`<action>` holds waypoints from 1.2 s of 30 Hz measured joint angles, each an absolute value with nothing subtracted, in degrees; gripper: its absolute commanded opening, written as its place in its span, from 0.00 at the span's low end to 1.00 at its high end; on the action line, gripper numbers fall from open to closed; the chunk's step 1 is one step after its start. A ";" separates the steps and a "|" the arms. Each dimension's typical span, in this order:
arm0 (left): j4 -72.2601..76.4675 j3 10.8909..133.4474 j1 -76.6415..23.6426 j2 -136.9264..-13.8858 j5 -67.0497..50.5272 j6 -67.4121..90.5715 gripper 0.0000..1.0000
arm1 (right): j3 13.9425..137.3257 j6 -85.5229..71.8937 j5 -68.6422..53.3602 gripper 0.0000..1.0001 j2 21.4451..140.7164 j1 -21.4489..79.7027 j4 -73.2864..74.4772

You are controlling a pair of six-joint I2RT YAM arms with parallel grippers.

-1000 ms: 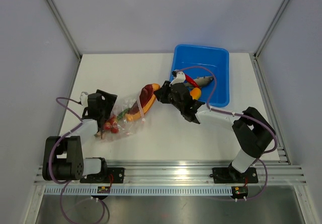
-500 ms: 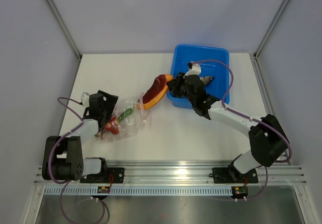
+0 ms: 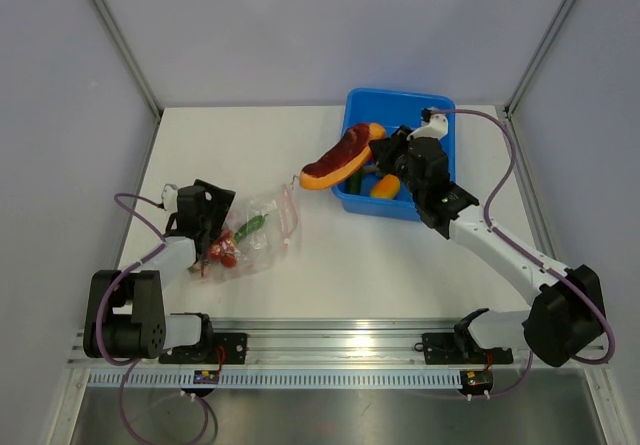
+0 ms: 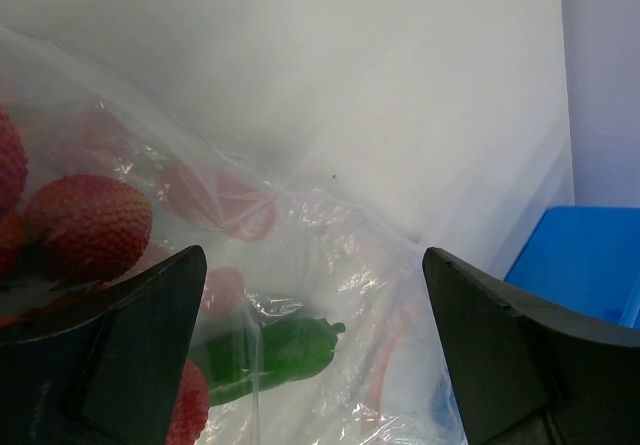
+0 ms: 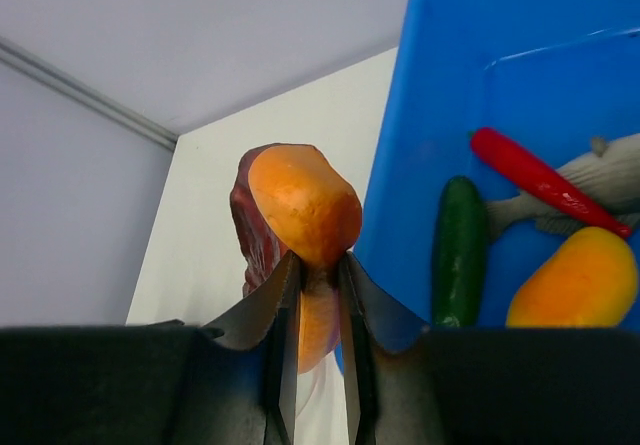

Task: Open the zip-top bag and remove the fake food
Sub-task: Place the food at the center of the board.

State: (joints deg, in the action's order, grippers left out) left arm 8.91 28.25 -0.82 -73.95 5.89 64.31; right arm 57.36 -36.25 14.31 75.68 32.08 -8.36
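Observation:
The clear zip-top bag [image 3: 255, 237] lies at the left of the table, its pink zipper edge toward the tub. It holds a green piece [image 4: 275, 353] and red lychees. My left gripper [image 3: 212, 227] is at the bag's left end, jaws wide apart with the bag [image 4: 345, 255] between them. My right gripper [image 5: 318, 265] is shut on a red and orange food piece [image 3: 340, 160] and holds it in the air over the left rim of the blue tub [image 3: 442, 105]. In the tub [image 5: 450, 95] lie a grey fish [image 5: 600, 180], a cucumber [image 5: 460, 250], a red pepper [image 5: 535, 180] and an orange-yellow piece [image 5: 585, 285].
The tub stands at the back right of the white table. Grey walls with metal posts close in the left, back and right sides. A metal rail runs along the near edge with both arm bases on it.
My right gripper has carried the red and orange piece from the bag's mouth, right and back, to over the tub's left rim. The bag has gone flatter. The left gripper has stayed put.

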 measured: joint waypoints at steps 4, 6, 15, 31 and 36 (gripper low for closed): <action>8.91 28.25 -0.86 -73.95 5.89 64.29 0.94 | 56.55 -37.19 15.33 0.11 72.42 27.94 -6.76; 8.91 28.25 -0.86 -73.95 5.87 64.29 0.94 | 55.88 -38.06 15.53 0.11 70.83 25.50 -6.20; 8.91 28.25 -1.26 -73.95 5.87 64.29 0.94 | 51.48 -44.21 12.40 0.10 68.77 13.23 -4.56; 8.62 28.97 -3.92 -73.95 5.82 64.27 0.96 | 50.52 -46.44 9.28 0.53 73.60 10.17 -2.81; 7.51 29.67 -5.10 -73.80 5.89 63.88 0.99 | 50.59 -46.44 8.91 0.70 73.78 10.11 -1.96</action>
State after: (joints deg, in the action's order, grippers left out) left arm 7.51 29.67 -5.10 -73.80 5.89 63.88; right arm 50.59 -46.44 8.91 73.78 10.11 -1.96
